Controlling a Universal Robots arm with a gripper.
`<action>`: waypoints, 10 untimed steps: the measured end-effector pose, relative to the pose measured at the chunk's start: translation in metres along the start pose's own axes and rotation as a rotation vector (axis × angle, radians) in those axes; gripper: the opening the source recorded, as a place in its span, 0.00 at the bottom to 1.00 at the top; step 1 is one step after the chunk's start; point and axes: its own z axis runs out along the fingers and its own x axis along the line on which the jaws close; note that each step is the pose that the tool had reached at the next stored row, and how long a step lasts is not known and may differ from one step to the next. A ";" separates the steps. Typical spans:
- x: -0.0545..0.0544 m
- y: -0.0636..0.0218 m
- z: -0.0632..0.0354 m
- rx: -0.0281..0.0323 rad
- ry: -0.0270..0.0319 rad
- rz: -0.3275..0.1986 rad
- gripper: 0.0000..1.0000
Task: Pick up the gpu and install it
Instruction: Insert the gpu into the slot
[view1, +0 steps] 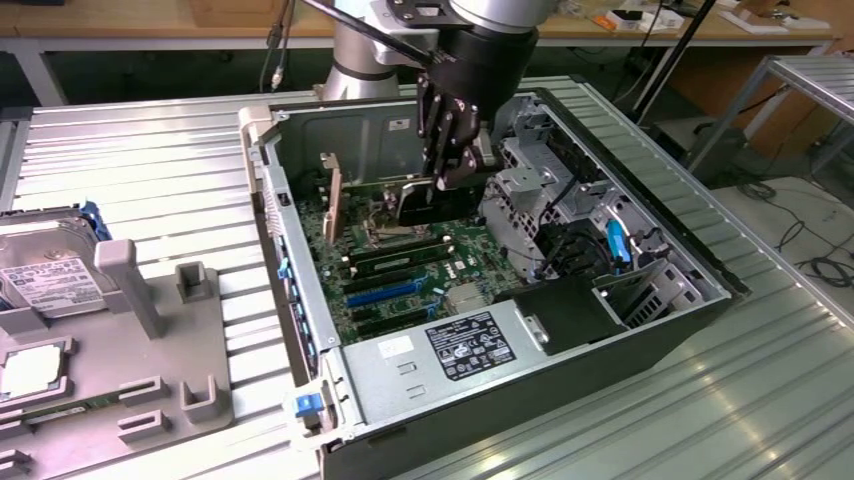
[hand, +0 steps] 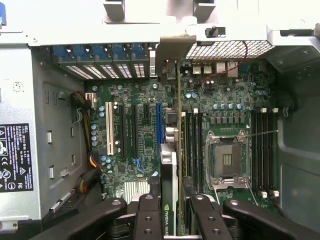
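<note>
Starting at the exterior view's left, you have a grey fixture (view1: 134, 300) sitting on the ribbed metal worktop (view1: 747, 400), with a hard drive (view1: 40, 280) resting in its far left part. Just right of the fixture the open computer case (view1: 274, 230) lies on its side, and its motherboard (view1: 400, 265) faces up.

Over the middle of that board, your arm reaches down into the case from the far side. The fingers (view1: 451, 165) are partly closed and clamp the gpu (view1: 420, 205) between them, one on each face of the card. The gpu stands on edge with its black cooler block hanging just below the fingers. Its metal bracket (view1: 331, 195) points toward the case wall on the exterior view's left.

From the wrist view you see the card edge-on. It runs just beside the blue slot (hand: 158, 122), between that slot and the memory slots (hand: 192, 145), and the bracket end sits by the slotted rear openings. You cannot tell whether the card's lower edge touches the board.

The processor socket (hand: 225, 160) lies open beyond the memory slots. Toward the near end of the case sits the power supply (view1: 454, 345) with its black label. On the exterior view's right, the silver drive cage (view1: 527, 185) stands just beside the fingers.
</note>
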 end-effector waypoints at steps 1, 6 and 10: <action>0.000 0.0000 0.0000 -0.0001 0.0000 0.000 0.27; -0.001 -0.0003 0.0100 0.0053 0.0000 0.000 0.27; -0.003 -0.0007 0.0178 0.0153 0.0008 -0.001 0.27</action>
